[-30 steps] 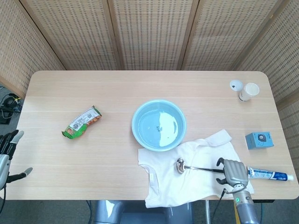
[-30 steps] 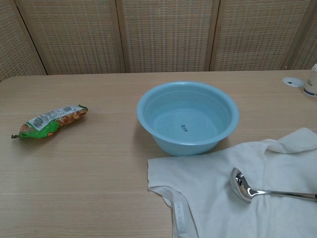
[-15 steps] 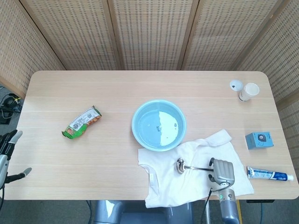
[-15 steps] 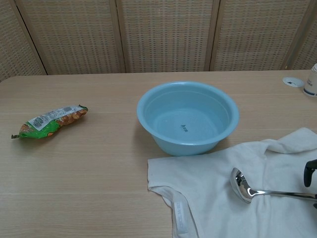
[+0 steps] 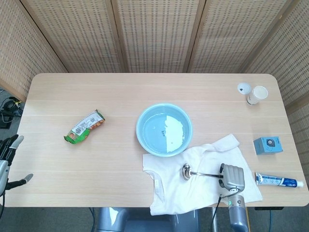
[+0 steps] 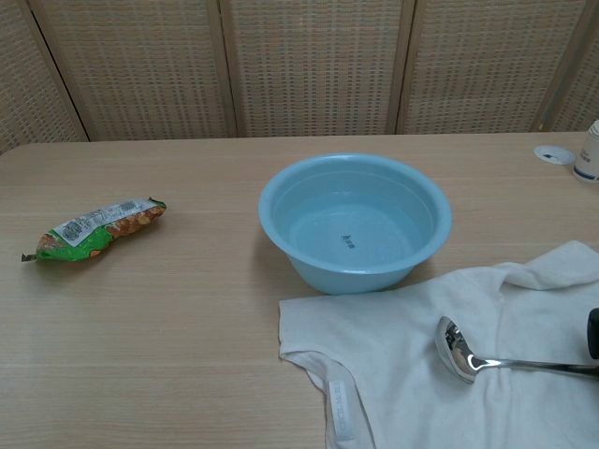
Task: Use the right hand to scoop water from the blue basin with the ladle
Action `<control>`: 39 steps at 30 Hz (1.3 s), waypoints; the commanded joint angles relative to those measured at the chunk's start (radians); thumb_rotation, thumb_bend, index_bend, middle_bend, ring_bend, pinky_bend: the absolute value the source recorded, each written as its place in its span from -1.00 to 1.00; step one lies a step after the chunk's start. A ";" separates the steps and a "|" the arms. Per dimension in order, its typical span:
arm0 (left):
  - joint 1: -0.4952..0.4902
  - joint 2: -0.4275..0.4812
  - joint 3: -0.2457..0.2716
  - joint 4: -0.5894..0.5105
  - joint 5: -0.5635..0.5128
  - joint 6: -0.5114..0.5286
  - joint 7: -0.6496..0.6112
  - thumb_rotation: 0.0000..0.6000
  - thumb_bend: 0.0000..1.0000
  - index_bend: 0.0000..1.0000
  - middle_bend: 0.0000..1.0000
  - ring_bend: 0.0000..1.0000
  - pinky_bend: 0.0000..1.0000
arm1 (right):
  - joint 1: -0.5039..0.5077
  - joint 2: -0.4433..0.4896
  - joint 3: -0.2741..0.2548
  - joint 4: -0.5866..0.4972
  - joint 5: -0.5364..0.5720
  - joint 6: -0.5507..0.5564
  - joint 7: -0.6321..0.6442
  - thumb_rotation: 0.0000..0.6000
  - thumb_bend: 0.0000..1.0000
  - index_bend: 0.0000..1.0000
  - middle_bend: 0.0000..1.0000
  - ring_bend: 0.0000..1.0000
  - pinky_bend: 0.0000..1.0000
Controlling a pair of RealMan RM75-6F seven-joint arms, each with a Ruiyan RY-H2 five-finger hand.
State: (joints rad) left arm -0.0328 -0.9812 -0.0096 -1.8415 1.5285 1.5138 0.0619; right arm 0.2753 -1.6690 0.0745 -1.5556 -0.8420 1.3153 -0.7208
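The blue basin (image 5: 164, 129) (image 6: 354, 224) holds water and stands mid-table. In front of it lies a white shirt (image 5: 193, 191) (image 6: 412, 374). The steel ladle (image 5: 186, 171) (image 6: 456, 351) rests on the shirt, bowl to the left and handle running right. My right hand (image 5: 231, 177) sits back-up over the handle's far end, its fingers hidden beneath it; the chest view shows only a dark sliver of the right hand (image 6: 593, 332) at the right edge. My left hand (image 5: 8, 154) hangs off the table's left edge, fingers spread and holding nothing.
A green snack packet (image 5: 84, 127) (image 6: 94, 229) lies at the left. At the right are a toothpaste tube (image 5: 280, 181), a small blue box (image 5: 267, 145), and a paper cup (image 5: 258, 94) with its lid (image 5: 244, 87) beside it.
My right hand has come down onto the ladle handle and now covers its end. The ladle has stayed in place on the shirt. The left hand has barely moved.
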 commanded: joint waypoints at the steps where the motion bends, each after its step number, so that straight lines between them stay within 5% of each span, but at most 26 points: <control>1: 0.000 0.000 0.000 0.000 -0.002 0.000 -0.002 1.00 -1.00 -1.00 -1.00 -1.00 -1.00 | 0.001 -0.010 -0.001 0.019 -0.002 -0.003 0.000 1.00 -0.04 0.01 0.91 1.00 1.00; 11: 0.001 0.004 -0.001 0.004 -0.006 0.000 -0.013 1.00 -1.00 -1.00 -1.00 -1.00 -1.00 | 0.002 -0.027 -0.001 0.053 0.004 -0.013 -0.009 1.00 0.00 0.03 0.91 1.00 1.00; 25: 0.002 0.004 0.000 0.003 -0.004 0.002 -0.014 1.00 -1.00 -1.00 -1.00 -1.00 -1.00 | -0.002 0.020 0.024 0.001 -0.036 -0.002 0.046 1.00 0.51 0.37 0.95 1.00 1.00; 39: 0.001 0.007 0.000 0.003 -0.005 0.001 -0.019 1.00 -1.00 -1.00 -1.00 -1.00 -1.00 | -0.002 0.128 0.025 -0.131 -0.149 0.025 0.103 1.00 0.54 0.41 0.95 1.00 1.00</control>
State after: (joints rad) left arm -0.0314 -0.9742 -0.0096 -1.8385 1.5237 1.5143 0.0427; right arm 0.2738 -1.5474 0.0993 -1.6798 -0.9837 1.3377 -0.6243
